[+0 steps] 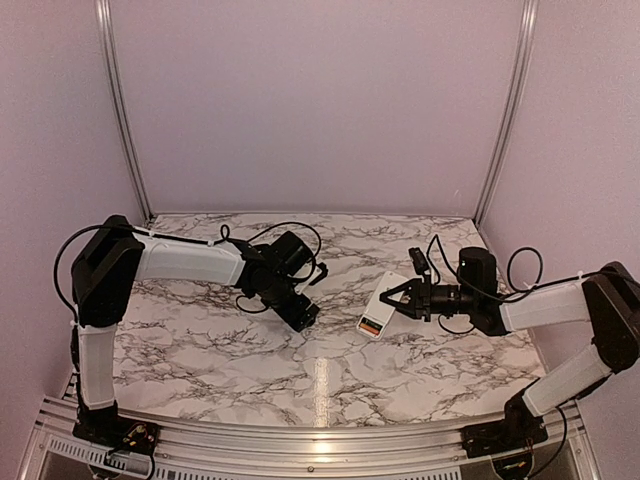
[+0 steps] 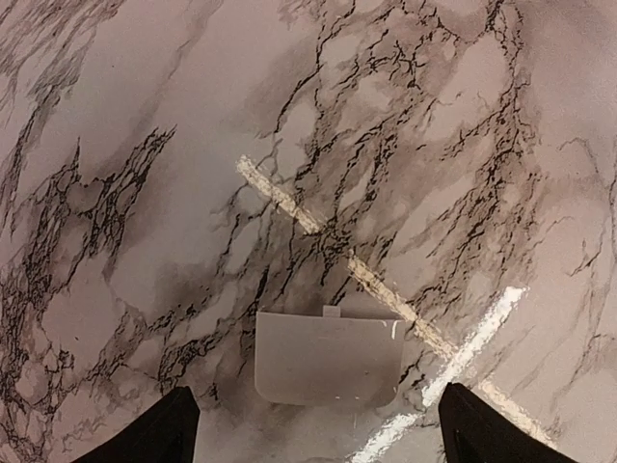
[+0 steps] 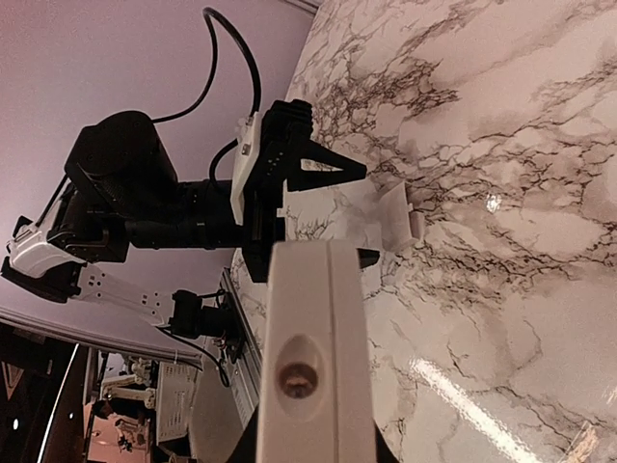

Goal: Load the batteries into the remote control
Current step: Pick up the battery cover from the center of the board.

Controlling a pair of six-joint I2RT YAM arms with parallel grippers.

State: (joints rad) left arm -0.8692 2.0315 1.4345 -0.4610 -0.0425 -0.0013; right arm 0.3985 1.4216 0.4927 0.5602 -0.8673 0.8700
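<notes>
Right gripper (image 1: 392, 299): clamped shut on one white remote (image 1: 378, 312), arm reaching in toward 9 o'clock. The remote's free end points to 7 o'clock. Orange-red and dark stripes there look like two batteries (image 1: 372, 326), but they are too small to confirm.

Left gripper (image 2: 318, 434): fingers spread wide, aimed down at the marble table (image 2: 145, 145). One loose white cover (image 2: 328, 357) lies flat between them, not touching either.

In the right wrist view, the remote hides the gripper's own fingers.
</notes>
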